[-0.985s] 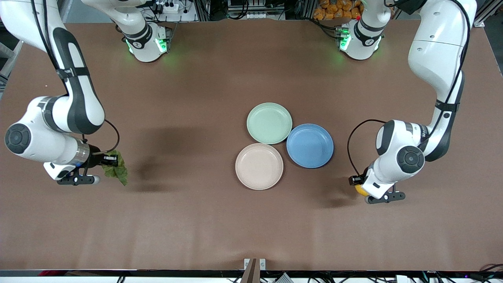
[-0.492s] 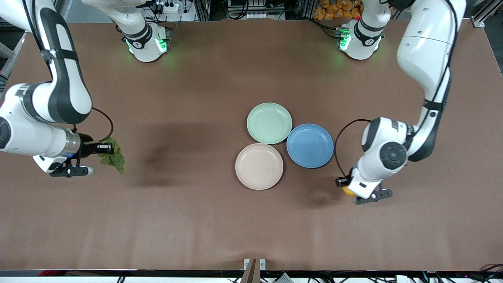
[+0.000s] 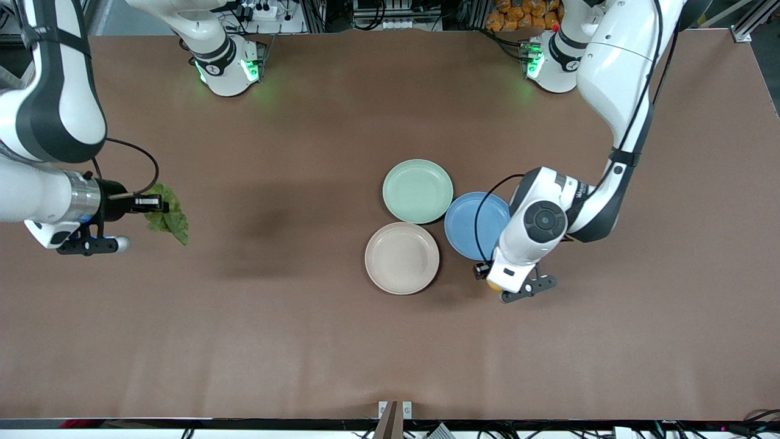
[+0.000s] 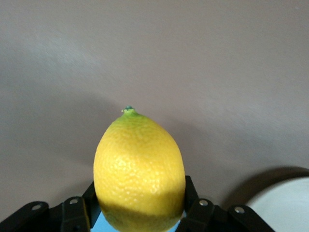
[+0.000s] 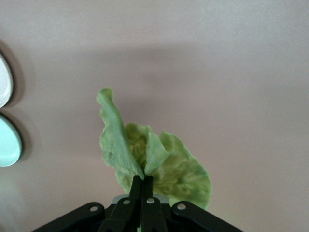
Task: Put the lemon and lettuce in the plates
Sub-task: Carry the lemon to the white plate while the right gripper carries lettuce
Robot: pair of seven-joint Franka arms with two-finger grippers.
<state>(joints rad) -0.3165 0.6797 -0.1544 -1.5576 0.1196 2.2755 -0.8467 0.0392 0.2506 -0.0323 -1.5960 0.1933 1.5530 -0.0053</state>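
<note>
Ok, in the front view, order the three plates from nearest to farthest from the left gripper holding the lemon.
From the left gripper, shut on the lemon:
1. Blue plate, just beside the gripper, toward the left arm's end.
2. Cream plate, nearest the front camera of the three.
3. Mint green plate, farthest from the camera.

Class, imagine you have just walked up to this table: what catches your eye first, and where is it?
Three plates, mint green, cream and blue, cluster mid-table. Beside them, the left gripper holds a bright yellow lemon up over bare table. At the right arm's end, the right gripper dangles a crinkled green lettuce leaf.
</note>
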